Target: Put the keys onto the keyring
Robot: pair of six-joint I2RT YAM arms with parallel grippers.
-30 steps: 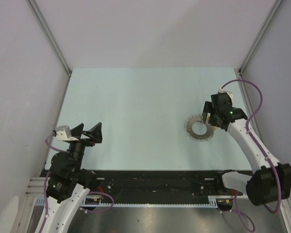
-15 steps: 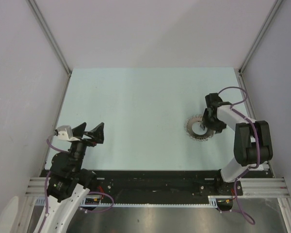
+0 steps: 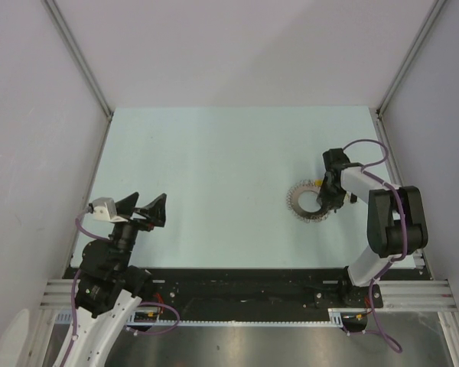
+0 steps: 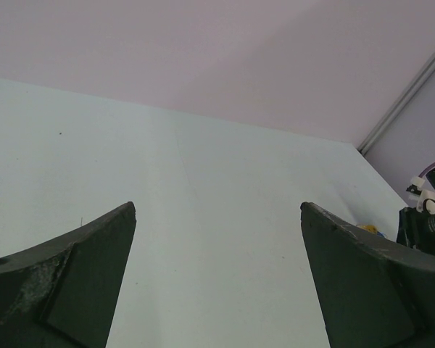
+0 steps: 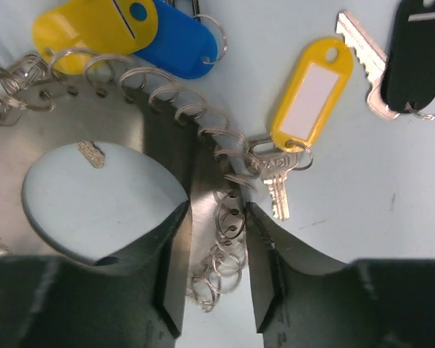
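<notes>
The keyring (image 3: 295, 205) lies flat on the right of the table, a silvery disc (image 5: 123, 123) with a wide hole and small wire loops along its rim. My right gripper (image 3: 327, 200) is down on its right side; the jaws (image 5: 216, 210) pinch the metal band, one finger in the hole, one outside against the loops. Keys lie beside the rim: a yellow-tagged silver key (image 5: 309, 90), a blue tag (image 5: 177, 43), another yellow tag (image 5: 87, 29) and a black-tagged key (image 5: 419, 51). Whether any is hooked on, I cannot tell. My left gripper (image 3: 141, 210) hovers open near the left edge, empty (image 4: 217, 210).
Pale walls with aluminium posts (image 3: 80, 57) close in the table (image 3: 214, 153) on three sides. A black rail (image 3: 245, 287) runs along the near edge between the arm bases. The right arm (image 4: 429, 225) shows at the far right of the left wrist view.
The right jaws have narrowed from wide open onto the keyring's band, the right arm has lowered its gripper to the table, and the keyring has slid slightly left. The left arm has stayed still.
</notes>
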